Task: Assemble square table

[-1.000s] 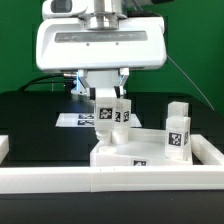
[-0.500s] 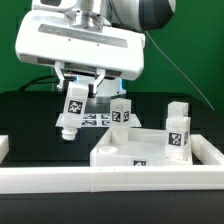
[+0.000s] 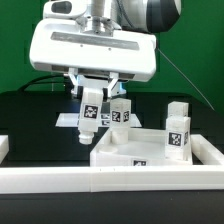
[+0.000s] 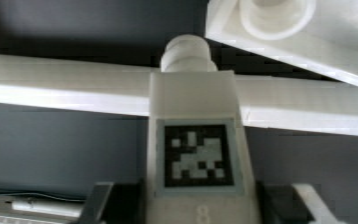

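1. Half a second ago the claw [image 3: 93, 93] hung further toward the exterior view's left, with its leg [image 3: 90, 117] tilted; one second ago it stood over the slab, near one of the three standing legs. It has now swung back toward the right, and the leg hangs closer to upright, only slightly slanted.
2. The claw is pinching that leg at its upper end. In the wrist view the leg [image 4: 199, 140] runs straight out between the fingers [image 4: 105, 203], tag facing the camera, rounded peg end furthest away.
3. The held leg's lower end hangs clear above the black bench [image 3: 40, 120], just off the slab's left corner in the exterior view, touching nothing.
4. The square slab [image 3: 135, 153] lies flat on the bench against the long white border rail [image 3: 110, 179] at the front. Its raised rim faces up.
5. One leg [image 3: 120, 111] stands upright on the slab's back left corner, close beside the held leg. Two other legs stand upright at the slab's right side.
6. The marker board [image 3: 72, 121] lies flat on the bench behind the held leg.
7. Open bench lies to the exterior view's left of the slab, bounded in front by the rail.
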`<state>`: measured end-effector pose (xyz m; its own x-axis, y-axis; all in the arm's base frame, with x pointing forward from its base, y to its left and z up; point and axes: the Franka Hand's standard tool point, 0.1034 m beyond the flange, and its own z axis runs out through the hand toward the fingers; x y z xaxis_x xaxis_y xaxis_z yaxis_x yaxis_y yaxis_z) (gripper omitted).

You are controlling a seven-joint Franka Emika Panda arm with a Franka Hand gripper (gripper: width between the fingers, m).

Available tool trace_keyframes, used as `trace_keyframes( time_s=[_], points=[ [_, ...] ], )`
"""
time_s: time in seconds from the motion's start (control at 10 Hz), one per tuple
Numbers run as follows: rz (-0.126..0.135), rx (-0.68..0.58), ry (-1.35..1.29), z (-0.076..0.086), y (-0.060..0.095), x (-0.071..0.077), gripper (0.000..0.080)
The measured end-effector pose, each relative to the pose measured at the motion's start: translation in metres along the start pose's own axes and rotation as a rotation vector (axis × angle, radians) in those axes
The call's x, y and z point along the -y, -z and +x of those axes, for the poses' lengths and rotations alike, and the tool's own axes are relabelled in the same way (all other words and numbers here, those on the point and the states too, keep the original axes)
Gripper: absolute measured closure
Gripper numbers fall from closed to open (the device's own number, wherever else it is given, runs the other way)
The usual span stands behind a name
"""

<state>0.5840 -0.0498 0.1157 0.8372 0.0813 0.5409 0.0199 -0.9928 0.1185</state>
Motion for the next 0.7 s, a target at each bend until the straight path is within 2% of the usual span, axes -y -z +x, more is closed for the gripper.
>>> trace_keyframes(
  time_s=[0.1,0.2,0.5,0.7],
  points=[
    [0.000,0.001,-0.001,-0.001,0.000,0.000,0.0509],
    [0.016,0.021,-0.015,-0.004,-0.002,0.001,0.0509],
    [0.082,0.058,-0.025,-0.008,-0.005,0.013,0.0509],
    [0.121,0.079,-0.035,-0.001,-0.003,0.018,0.0509]
  ],
)
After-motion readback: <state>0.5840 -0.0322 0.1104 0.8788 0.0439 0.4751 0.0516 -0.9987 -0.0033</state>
